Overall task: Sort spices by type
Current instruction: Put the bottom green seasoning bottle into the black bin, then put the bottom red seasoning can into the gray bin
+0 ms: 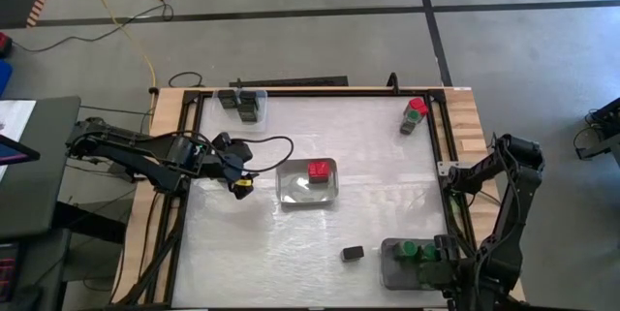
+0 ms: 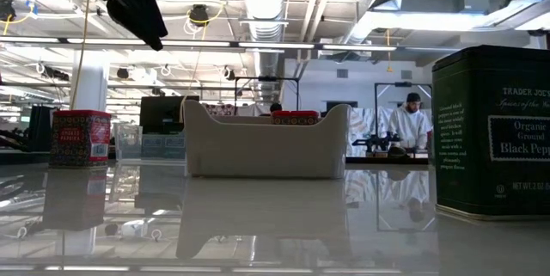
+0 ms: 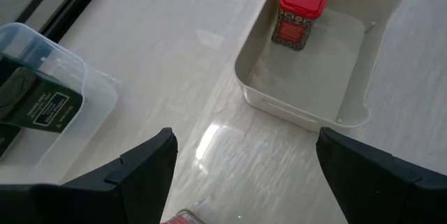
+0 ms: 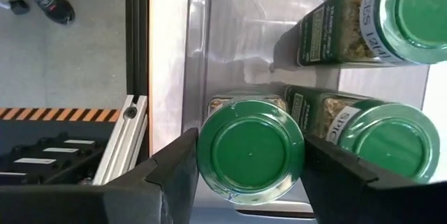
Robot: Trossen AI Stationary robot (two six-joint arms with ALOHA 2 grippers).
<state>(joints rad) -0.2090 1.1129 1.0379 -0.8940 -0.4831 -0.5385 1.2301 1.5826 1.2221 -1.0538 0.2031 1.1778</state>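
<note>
Three green-capped jars (image 4: pixel 250 147) stand in the grey tray (image 1: pixel 389 270), and the right gripper (image 4: pixel 244 175) brackets one of them – whether it actually grips, I cannot tell. Well away from that tray, the left gripper (image 3: pixel 241 175) hangs open beside the white tray (image 3: pixel 349 77) holding one red-capped tin (image 3: pixel 302 8) – a black box (image 1: pixel 352 253) lies just beside the grey tray.

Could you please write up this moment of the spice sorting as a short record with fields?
Left gripper: left gripper open, empty, above the table beside the white tray
Right gripper: right gripper astride a green-capped jar in the grey tray; grip uncertain
White tray: one red-capped tin
Grey tray: three green-capped jars
Clear tray: clear tray with black tins
Loose: black tin on the table; red-capped tin and another container at the far right corner
</note>
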